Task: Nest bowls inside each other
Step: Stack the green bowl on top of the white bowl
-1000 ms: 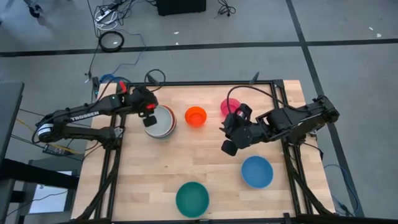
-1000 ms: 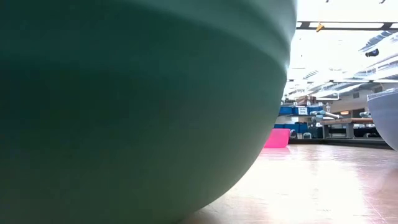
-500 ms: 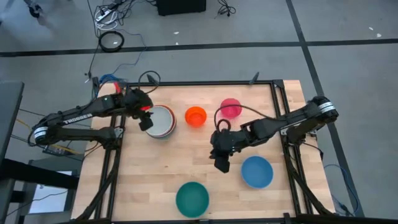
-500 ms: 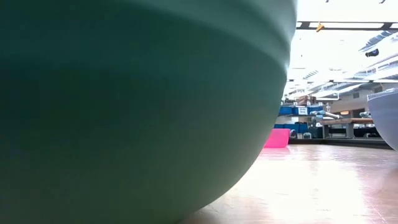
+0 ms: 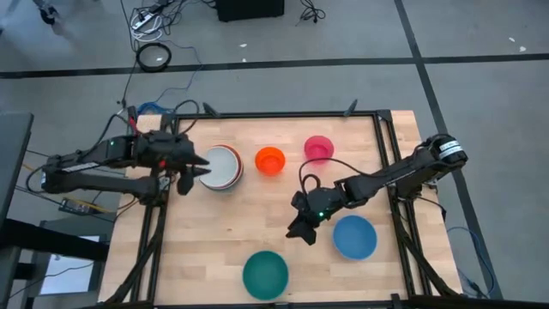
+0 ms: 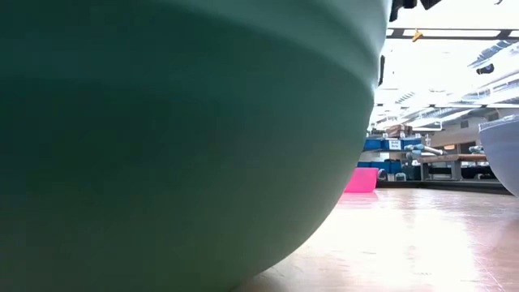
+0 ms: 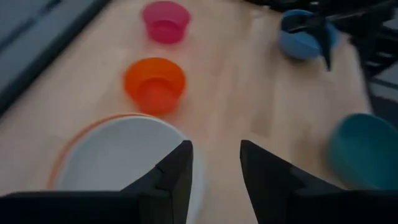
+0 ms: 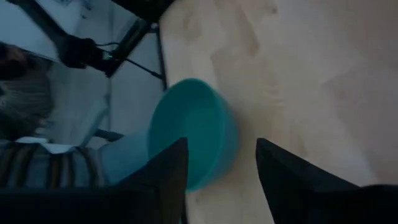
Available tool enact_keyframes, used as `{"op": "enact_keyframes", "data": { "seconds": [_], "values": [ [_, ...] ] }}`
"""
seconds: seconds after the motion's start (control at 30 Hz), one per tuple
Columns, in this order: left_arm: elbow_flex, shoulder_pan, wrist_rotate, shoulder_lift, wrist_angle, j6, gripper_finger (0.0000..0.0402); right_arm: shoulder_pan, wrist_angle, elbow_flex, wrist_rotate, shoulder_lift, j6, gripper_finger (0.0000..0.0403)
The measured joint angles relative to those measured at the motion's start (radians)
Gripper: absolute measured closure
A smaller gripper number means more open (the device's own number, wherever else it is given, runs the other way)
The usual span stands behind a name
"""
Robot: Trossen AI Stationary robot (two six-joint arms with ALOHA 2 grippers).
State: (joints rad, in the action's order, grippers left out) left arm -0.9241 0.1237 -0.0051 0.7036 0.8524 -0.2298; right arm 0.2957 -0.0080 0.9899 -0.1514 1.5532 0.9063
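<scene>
Smooth, matt plastic teal bowl (image 5: 265, 274) and orange bowl (image 7: 154, 83) sit on a pale, faintly glossy planked wood desk (image 5: 257, 215).

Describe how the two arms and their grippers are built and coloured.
Both arms are dark, slim and jointed. The left arm carries red detail near its wrist, with loose cables looping beside it. The right arm has a thin black cable arching along it. The left gripper and right gripper each end in two dark, flat, wedge-like fingers.

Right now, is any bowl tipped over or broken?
No. The stack by the left gripper, and the orange, pink, blue and teal bowls, all sit upright and unbroken.
</scene>
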Motion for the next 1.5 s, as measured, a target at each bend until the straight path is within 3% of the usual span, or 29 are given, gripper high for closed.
{"op": "enact_keyframes", "data": {
  "seconds": [0.17, 0.33, 0.73, 1.5],
  "values": [
    [0.000, -0.119, 0.000, 0.013, -0.003, -0.121, 0.0259, 0.041, 0.058, -0.039, 0.017, 0.019, 0.053, 0.0214],
    [0.017, -0.213, 0.037, 0.017, -0.093, -0.216, 0.0259, 0.077, 0.172, -0.040, 0.018, 0.117, 0.049, 0.0219],
    [0.020, -0.335, 0.026, 0.018, -0.215, -0.304, 0.0259, 0.081, 0.507, -0.036, -0.089, 0.312, 0.122, 0.0223],
    [0.021, -0.441, -0.054, 0.030, -0.219, -0.325, 0.0259, 0.086, 0.336, -0.036, -0.047, 0.313, 0.024, 0.0225]
  ]
}}
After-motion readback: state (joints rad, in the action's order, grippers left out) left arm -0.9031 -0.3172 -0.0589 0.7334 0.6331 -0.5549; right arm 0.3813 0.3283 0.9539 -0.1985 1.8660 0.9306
